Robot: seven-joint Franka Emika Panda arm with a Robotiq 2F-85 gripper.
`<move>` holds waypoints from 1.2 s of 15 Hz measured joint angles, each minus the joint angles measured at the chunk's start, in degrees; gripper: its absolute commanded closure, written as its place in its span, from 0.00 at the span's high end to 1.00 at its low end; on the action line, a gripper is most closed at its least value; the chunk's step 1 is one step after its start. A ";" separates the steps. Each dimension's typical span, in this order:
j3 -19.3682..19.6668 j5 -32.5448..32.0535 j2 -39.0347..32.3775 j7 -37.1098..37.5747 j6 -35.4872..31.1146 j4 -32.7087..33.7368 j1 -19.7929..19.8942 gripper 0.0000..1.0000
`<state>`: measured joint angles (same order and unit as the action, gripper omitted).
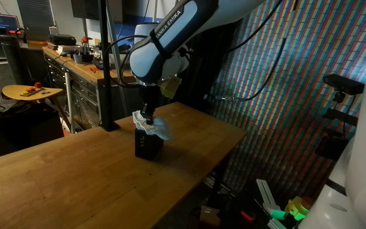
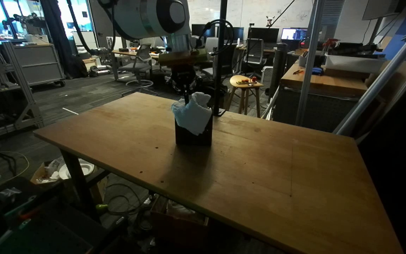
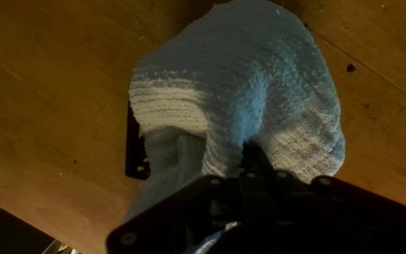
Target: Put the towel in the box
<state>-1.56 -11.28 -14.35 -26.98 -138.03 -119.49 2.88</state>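
While the table (image 1: 75,178) bears the black box (image 1: 145,148), the towel (image 2: 193,116) sits over the box's top and drapes down its side; above the box, the tool (image 3: 254,150) is drawn together, clamped on the towel.

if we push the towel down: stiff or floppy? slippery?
The towel is probably floppy: it creases and droops over the side of the box in both exterior views. Its ribbed, fuzzy surface in the wrist view suggests it won't be very slippery. It may bunch up when pushed, since loose folds overhang the box.
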 measured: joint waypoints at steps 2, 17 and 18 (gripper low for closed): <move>-0.41 0.10 -1.85 -0.29 -0.70 0.43 -0.04 0.05; -1.99 2.60 -6.30 -4.40 -1.92 1.91 1.26 0.05; -1.86 2.21 -5.61 -4.40 -1.85 1.80 1.26 0.05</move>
<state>-3.42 -9.07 -19.96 -31.38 -139.88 -117.69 4.14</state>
